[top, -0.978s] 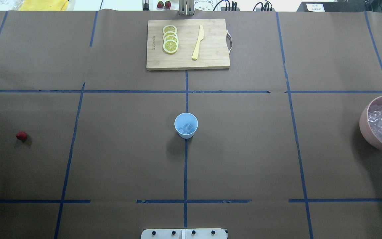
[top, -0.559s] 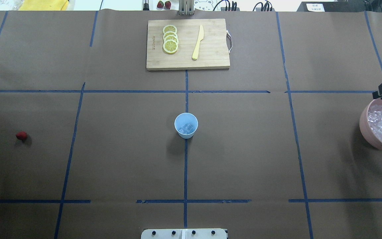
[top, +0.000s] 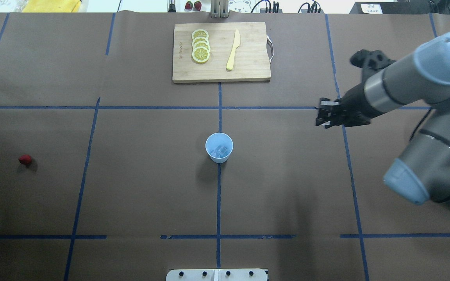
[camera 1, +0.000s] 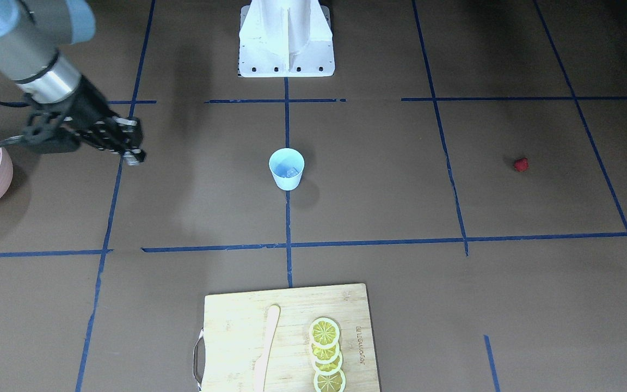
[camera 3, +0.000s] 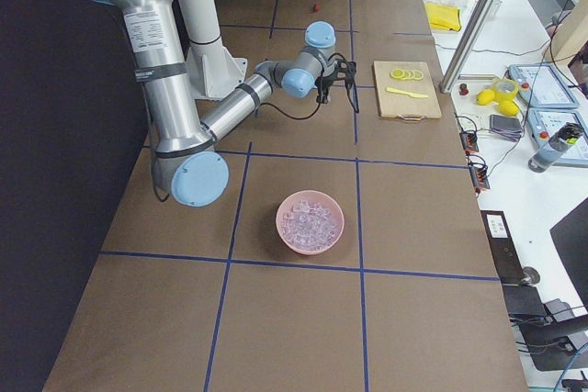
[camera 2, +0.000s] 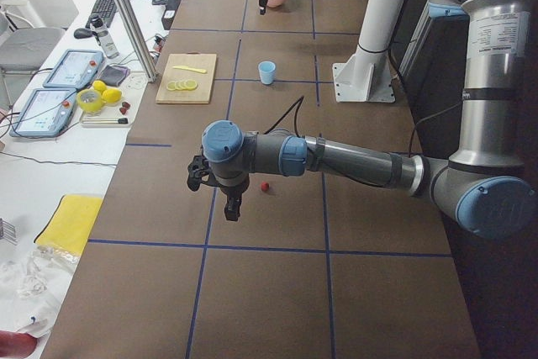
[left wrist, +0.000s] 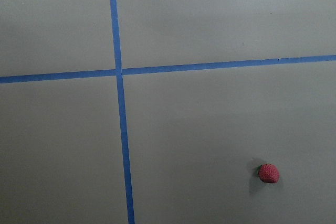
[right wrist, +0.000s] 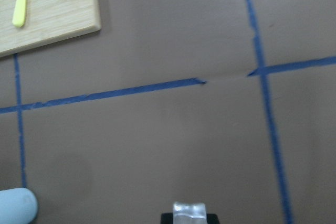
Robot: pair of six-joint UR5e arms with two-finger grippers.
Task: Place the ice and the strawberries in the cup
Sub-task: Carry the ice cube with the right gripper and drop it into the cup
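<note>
Brown-papered table, right claw pinching ice above it.

Brown paper (top: 150,187) gridded with blue tape (top: 218,195) covers the table. The cup (top: 219,147) stands at its centre with ice (top: 220,151) inside, and the strawberry (top: 25,159) lies well apart on the robot's left. The right gripper (top: 321,117) hovers off to the cup's right, pressed onto an ice cube (right wrist: 190,211) (clearest from its wrist). The left gripper (camera 2: 233,208) hangs near the strawberry; spread or not, I cannot tell. Farther off, a cutting board (top: 248,66) bears lemon slices (top: 200,47). A white bench (camera 2: 50,149) with tablets (camera 2: 74,69) flanks the table.

Burnt-in brand mark on cutting board (top: 248,54), too small to read; no other legible text
</note>
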